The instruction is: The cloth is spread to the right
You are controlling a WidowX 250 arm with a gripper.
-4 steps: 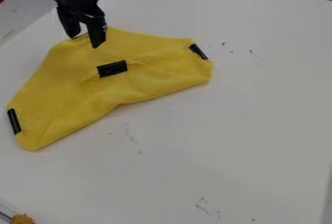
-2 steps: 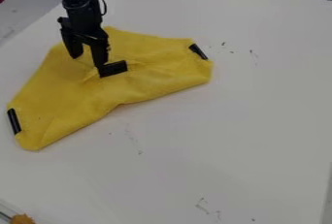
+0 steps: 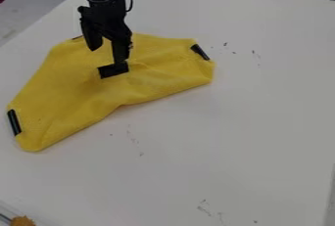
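Camera view: yellow cloth [image 3: 72, 85] on the upper left part of the table [image 3: 242, 122], in a broad, bent shape, with one end toward the lower left and the other toward the upper right. Along the lower edge, an inward notch near the middle; across the surface, soft creases. On the cloth, a black middle patch [image 3: 108, 72], a black right patch [image 3: 200, 52] close to the right end, and a black left patch [image 3: 14, 122] at the lower left end. Above the upper middle of the cloth, a black gripper [image 3: 107, 57], pointing down at a slant, with jaws parted and nothing visibly grasped between. One tip right at the middle patch in view; cannot tell whether touching. Farther out, small dark marks [image 3: 226, 44] on the table, right of the cloth. In the bottom left corner, a rough orange-brown object [image 3: 22, 221], partly cut off.
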